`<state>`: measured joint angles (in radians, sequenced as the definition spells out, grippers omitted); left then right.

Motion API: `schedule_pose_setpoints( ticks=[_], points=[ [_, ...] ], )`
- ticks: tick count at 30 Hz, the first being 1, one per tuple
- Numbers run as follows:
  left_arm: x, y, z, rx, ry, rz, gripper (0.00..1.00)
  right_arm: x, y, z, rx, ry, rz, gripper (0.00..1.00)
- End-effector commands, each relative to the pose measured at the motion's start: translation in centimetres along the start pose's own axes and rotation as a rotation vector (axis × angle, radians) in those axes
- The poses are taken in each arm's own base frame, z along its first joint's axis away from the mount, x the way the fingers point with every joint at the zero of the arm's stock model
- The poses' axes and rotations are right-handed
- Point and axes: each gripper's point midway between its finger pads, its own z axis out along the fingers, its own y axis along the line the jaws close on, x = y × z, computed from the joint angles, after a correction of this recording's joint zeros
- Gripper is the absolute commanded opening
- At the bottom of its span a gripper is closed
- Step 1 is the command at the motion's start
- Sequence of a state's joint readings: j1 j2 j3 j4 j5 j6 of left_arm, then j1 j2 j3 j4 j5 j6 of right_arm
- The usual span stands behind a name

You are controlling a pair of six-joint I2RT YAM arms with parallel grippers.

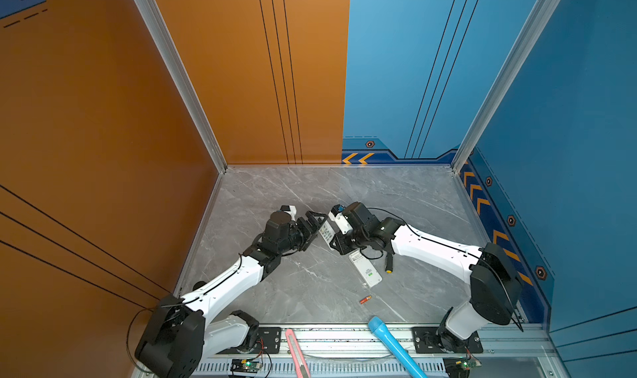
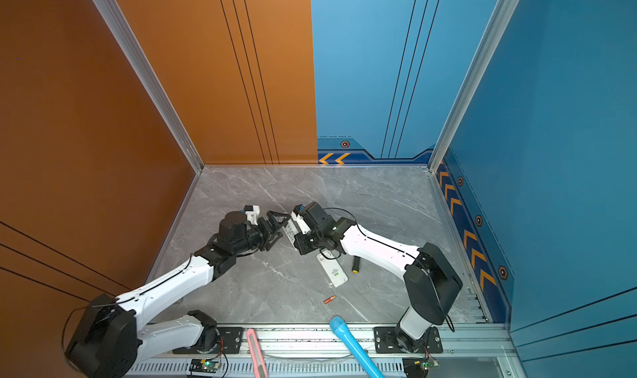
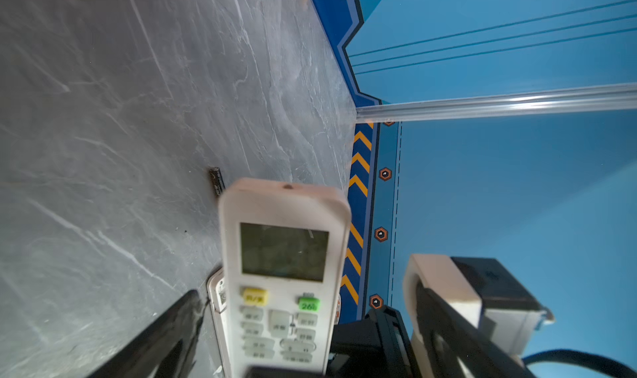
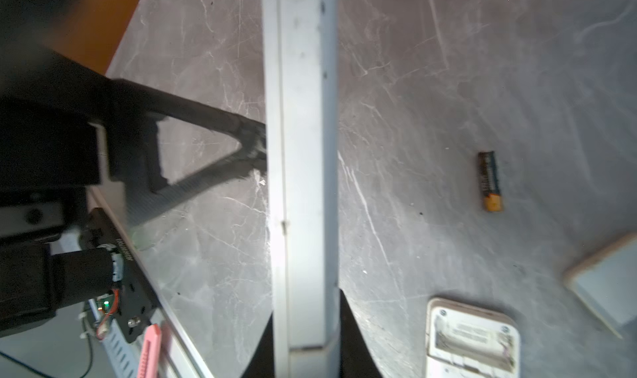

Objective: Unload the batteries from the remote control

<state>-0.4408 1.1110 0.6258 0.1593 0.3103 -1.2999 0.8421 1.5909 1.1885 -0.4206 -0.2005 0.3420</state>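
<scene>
Marble tabletop [image 1: 344, 186] | right fingers [image 4: 350, 345] clamp remote [image 3: 282, 255] | left fingers [image 3: 162, 341] spread around it

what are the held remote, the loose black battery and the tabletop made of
Held remote: white plastic, matte, slightly yellowed moulded shell.
Black battery: likely metal under a printed wrap, orange end.
Tabletop: grey veined stone or stone-look laminate, soft sheen.

My left arm [image 1: 227, 283] and right arm [image 1: 434, 250] show white shells, black joints and thin black cables [image 1: 441, 242]; the left gripper [image 1: 320, 227] is black.
</scene>
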Motion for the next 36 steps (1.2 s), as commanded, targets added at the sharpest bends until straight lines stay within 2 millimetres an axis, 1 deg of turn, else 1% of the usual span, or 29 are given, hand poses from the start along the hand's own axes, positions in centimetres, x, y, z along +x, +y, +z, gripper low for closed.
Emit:
schedule_pose_setpoints(
  ticks=[1, 2, 3, 6, 9, 11, 12, 16, 17, 19, 20, 22, 25, 27, 31, 33, 36],
  points=[
    [-0.9, 0.5, -2.7, -0.123, -0.026, -0.071, 0.98, -1.0, -2.1, -3.1, 0.165, -0.049, -0.105, 0.01],
    [-1.1, 0.3, -3.0, -0.133, -0.02, -0.079, 0.98, -0.9, -2.5, -3.4, 0.198, -0.052, -0.123, 0.01],
    [-0.9, 0.8, -3.2, -0.162, 0.005, -0.112, 0.98, -1.0, -2.7, -3.9, 0.231, -0.064, -0.158, 0.0],
    [-0.4, 0.7, -2.4, -0.158, 0.083, -0.209, 0.98, -1.1, -2.9, -5.1, 0.351, -0.081, -0.32, 0.0],
    [-0.8, -0.8, -1.8, -0.137, 0.117, -0.229, 0.98, -1.2, -3.4, -5.8, 0.489, -0.069, -0.469, 0.0],
    [-0.8, -1.6, -1.5, -0.133, 0.145, -0.227, 0.98, -1.4, -4.0, -6.1, 0.558, -0.06, -0.514, 0.0],
    [-0.6, -1.9, -1.2, -0.134, 0.162, -0.224, 0.98, -1.5, -4.2, -6.3, 0.573, -0.062, -0.52, 0.0],
    [-0.1, -1.8, -0.5, -0.133, 0.198, -0.252, 0.98, -1.8, -3.6, -6.6, 0.608, -0.085, -0.578, 0.0],
    [0.1, -1.5, -0.2, -0.135, 0.207, -0.263, 0.98, -1.7, -3.5, -6.5, 0.619, -0.082, -0.599, 0.0],
    [0.4, -1.8, 0.4, -0.117, 0.22, -0.264, 1.0, -1.5, -3.2, -6.1, 0.632, -0.068, -0.636, 0.0],
    [0.7, -1.7, 0.8, -0.117, 0.235, -0.267, 0.97, -1.3, -2.9, -5.9, 0.637, -0.063, -0.659, 0.0],
    [1.2, -1.2, 1.4, -0.121, 0.249, -0.282, 0.88, -1.0, -2.3, -5.5, 0.637, -0.053, -0.706, 0.0],
    [1.2, -0.5, 2.1, -0.118, 0.239, -0.305, 0.72, -0.6, -1.6, -4.8, 0.652, -0.04, -0.763, 0.0],
    [1.2, -0.7, 2.4, -0.105, 0.238, -0.304, 0.63, -0.3, -1.3, -4.5, 0.66, -0.033, -0.783, 0.0],
    [1.9, -0.5, 2.7, -0.118, 0.258, -0.287, 0.46, 0.2, -1.2, -4.1, 0.675, -0.023, -0.81, 0.0],
    [2.3, -0.1, 2.8, -0.126, 0.276, -0.287, 0.35, 0.0, -1.0, -4.3, 0.679, -0.036, -0.811, 0.0],
    [2.4, 0.2, 2.8, -0.124, 0.276, -0.288, 0.19, 0.1, -1.3, -4.3, 0.687, -0.037, -0.818, 0.0]
  ],
)
